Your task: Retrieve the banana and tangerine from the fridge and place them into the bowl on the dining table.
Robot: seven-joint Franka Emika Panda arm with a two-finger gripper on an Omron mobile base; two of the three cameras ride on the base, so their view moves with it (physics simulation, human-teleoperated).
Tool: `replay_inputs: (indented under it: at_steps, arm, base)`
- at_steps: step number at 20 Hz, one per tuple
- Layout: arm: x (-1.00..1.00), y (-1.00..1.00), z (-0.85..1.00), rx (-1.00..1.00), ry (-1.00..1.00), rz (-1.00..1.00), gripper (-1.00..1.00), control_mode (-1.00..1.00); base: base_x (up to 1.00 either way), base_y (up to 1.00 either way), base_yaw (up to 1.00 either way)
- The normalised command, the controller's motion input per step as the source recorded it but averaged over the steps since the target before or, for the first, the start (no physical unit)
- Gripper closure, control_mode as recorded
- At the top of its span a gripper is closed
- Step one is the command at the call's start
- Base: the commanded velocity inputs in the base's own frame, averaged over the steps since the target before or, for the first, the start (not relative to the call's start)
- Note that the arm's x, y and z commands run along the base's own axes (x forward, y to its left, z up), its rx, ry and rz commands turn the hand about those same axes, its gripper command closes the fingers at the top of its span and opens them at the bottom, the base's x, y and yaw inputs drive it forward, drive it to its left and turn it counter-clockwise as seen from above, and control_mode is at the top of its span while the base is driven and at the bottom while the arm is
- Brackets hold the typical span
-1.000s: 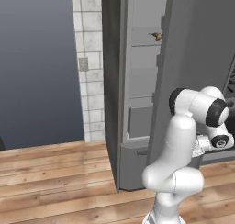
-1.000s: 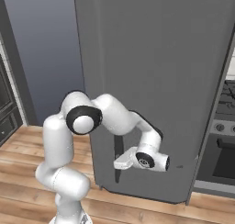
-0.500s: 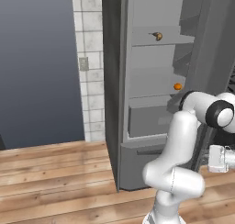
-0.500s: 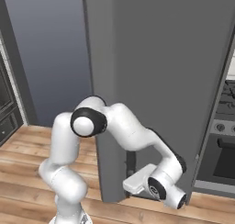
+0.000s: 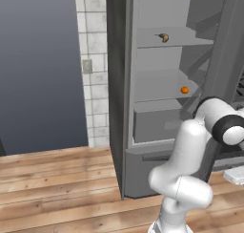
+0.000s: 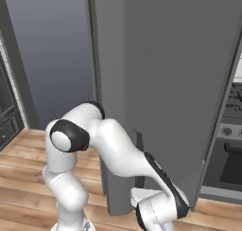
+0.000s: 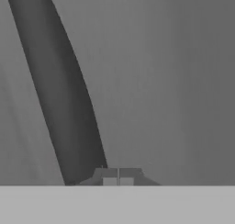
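The fridge [image 5: 157,108] stands with its door [image 6: 165,83] swung wide open. On an upper shelf lies the small yellow-brown banana [image 5: 164,37]. The orange tangerine [image 5: 184,90] rests on the shelf below, to the right. My gripper [image 7: 118,181] is shut, its two fingertips pressed together with nothing between them. It points at the door's grey outer face, just right of the dark curved handle recess [image 7: 59,94]. The hand hangs low in front of the door [image 6: 156,211], well below and away from both fruits.
A grey drawer [image 5: 157,124] sits under the tangerine's shelf. A dark oven range [image 6: 229,159] stands right of the open door. A tiled wall strip [image 5: 93,65] and a dark panel [image 5: 38,69] lie left of the fridge. The floor is wooden planks [image 5: 57,189].
The fridge door has swung further open, baring the tangerine's shelf. My arm has dropped lower along the door, and the gripper has closed from half open to shut.
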Motion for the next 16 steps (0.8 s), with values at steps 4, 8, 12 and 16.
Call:
replay_inputs:
  at_steps: [4, 8, 12, 16]
  arm:
    - [-0.98, -0.59, 0.73, 0.08, 0.02, -0.42, 1.00, -1.00]
    - [-1.00, -0.12, 0.99, 0.04, 0.03, -0.07, 1.00, -1.00]
    - [-0.77, 0.02, 1.00, 0.00, 0.09, 0.00, 1.00, -1.00]
    - [-0.29, 0.17, 1.00, 0.00, 0.22, 0.00, 1.00, -1.00]
  base:
    - [0.00, 0.00, 0.00]
    - [0.00, 0.00, 0.00]
    - [0.00, 0.00, 0.00]
    - [0.00, 0.00, 0.00]
